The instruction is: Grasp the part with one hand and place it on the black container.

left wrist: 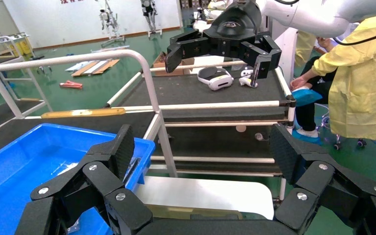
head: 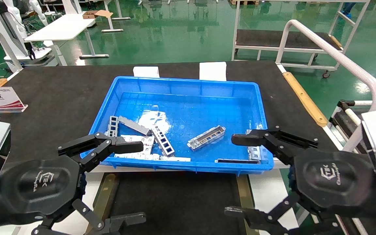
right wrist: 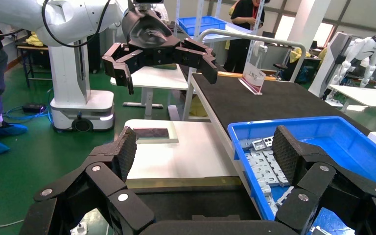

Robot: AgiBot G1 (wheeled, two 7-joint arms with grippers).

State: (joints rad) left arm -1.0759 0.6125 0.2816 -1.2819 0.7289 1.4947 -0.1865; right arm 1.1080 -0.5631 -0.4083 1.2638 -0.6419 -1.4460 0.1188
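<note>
Green-floored workshop, black counter [head: 60, 98] carrying a blue bin [head: 188, 81].
You are holding both pincers released near the bin's front edge, left pincer [head: 127, 181] and right pincer [head: 237, 174] grasping nothing; the parts are lying in the bin, the black container [head: 175, 199] sitting just below.

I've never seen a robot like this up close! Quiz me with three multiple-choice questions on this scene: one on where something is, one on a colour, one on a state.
1. Where do the metal parts lie?
A. in the bin
B. on the floor
C. on the black container

2. What colour is the bin?
A. red
B. blue
C. yellow

3. How are the two claws?
A. both open, empty
B. both shut on parts
C. one holding a part

Answers:
1 A: the parts lie inside the bin, and the black container is bare.
2 B: its walls are bright blue.
3 A: the left claw and right claw are spread, with nothing between.
</note>
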